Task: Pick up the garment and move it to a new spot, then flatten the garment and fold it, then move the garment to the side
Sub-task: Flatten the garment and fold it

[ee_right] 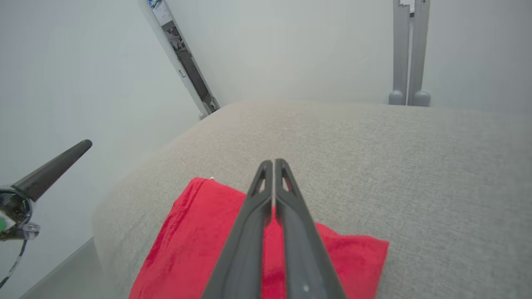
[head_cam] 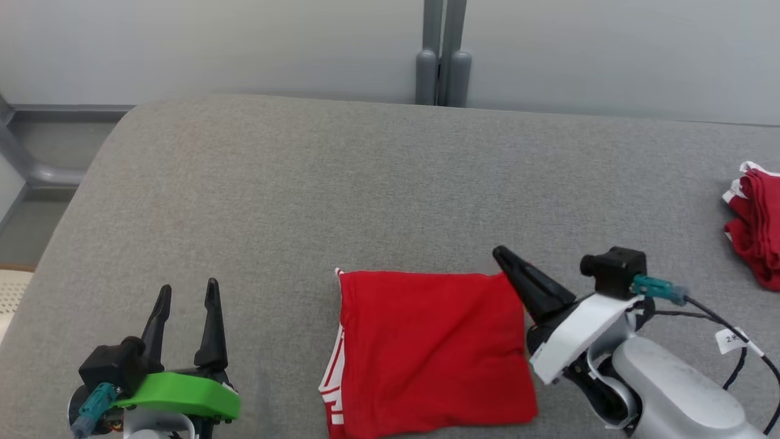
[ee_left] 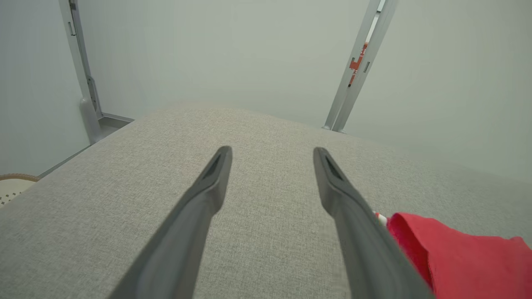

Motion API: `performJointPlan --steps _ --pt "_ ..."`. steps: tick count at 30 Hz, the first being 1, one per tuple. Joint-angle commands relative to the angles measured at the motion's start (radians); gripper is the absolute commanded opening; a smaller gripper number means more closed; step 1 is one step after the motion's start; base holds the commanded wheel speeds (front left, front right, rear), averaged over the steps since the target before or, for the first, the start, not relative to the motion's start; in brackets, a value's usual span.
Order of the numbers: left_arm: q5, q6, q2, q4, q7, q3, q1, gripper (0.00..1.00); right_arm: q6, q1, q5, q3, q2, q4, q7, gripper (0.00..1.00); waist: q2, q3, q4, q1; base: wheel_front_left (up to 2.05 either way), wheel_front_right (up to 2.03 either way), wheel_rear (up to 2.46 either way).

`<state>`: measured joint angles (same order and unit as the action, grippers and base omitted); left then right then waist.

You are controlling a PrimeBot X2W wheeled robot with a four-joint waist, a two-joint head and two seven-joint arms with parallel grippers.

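Note:
The red garment [head_cam: 426, 347] lies folded into a flat square near the front of the grey padded surface [head_cam: 365, 183], with white trim along its left edge. My right gripper [head_cam: 499, 251] lies over its far right corner, jaws shut, tips reaching just past the cloth. In the right wrist view red cloth [ee_right: 187, 241] shows in the slit between the shut fingers [ee_right: 274, 162]. My left gripper [head_cam: 188, 285] stands open to the left of the garment, apart from it. In the left wrist view the open fingers [ee_left: 272, 150] frame bare surface, and the garment [ee_left: 465, 257] sits at the lower right.
A second bunch of red cloth [head_cam: 758, 231] rests at the right edge of the surface. Grey posts [head_cam: 443, 61] stand against the wall behind. The surface rounds off at its far left corner, where a pale woven object [head_cam: 12, 292] sits lower down.

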<state>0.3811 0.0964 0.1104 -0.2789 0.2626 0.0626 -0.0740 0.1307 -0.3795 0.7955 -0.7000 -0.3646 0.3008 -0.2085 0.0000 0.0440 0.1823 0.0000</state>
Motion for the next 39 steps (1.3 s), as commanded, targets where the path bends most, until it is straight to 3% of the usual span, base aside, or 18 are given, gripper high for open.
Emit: performJointPlan --steps 1,2,8,15,19,26,39 --pt "-0.009 0.0 -0.002 0.012 0.002 -0.007 0.012 1.0 0.0 -0.006 -0.013 0.028 -0.01 -0.01 -0.017 0.82 0.0 -0.014 -0.053 0.0 0.0 0.0 0.0" --pt "-0.012 0.001 -0.003 0.023 0.003 -0.013 0.014 1.0 0.0 -0.005 -0.02 0.052 -0.016 -0.015 -0.024 1.0 0.0 -0.016 -0.068 0.0 0.0 0.0 0.0" --pt "-0.042 0.008 -0.01 0.073 0.002 -0.029 0.023 1.0 0.0 0.039 -0.11 0.235 -0.024 -0.031 -0.051 1.0 0.0 -0.022 -0.131 0.0 0.0 0.0 0.0" --pt "-0.066 0.011 -0.017 0.105 0.003 -0.055 0.039 1.0 0.0 0.142 -0.262 0.445 0.047 -0.058 -0.056 1.0 0.0 -0.03 -0.185 0.0 0.0 0.0 0.0" --pt "-0.092 0.016 -0.016 0.115 0.002 -0.064 0.054 1.0 0.0 0.208 -0.337 0.516 0.078 -0.063 -0.057 1.0 0.0 -0.036 -0.202 0.0 0.0 0.0 0.0" --pt "-0.117 0.023 -0.014 0.125 0.002 -0.091 0.072 1.0 0.0 0.265 -0.416 0.558 0.118 -0.091 -0.057 1.0 0.0 -0.038 -0.209 0.0 0.0 0.0 0.0" --pt "-0.137 0.03 -0.032 0.119 0.003 -0.099 0.075 1.0 0.0 0.266 -0.45 0.552 0.124 -0.075 -0.057 1.0 0.0 -0.04 -0.195 0.0 0.0 0.0 0.0"
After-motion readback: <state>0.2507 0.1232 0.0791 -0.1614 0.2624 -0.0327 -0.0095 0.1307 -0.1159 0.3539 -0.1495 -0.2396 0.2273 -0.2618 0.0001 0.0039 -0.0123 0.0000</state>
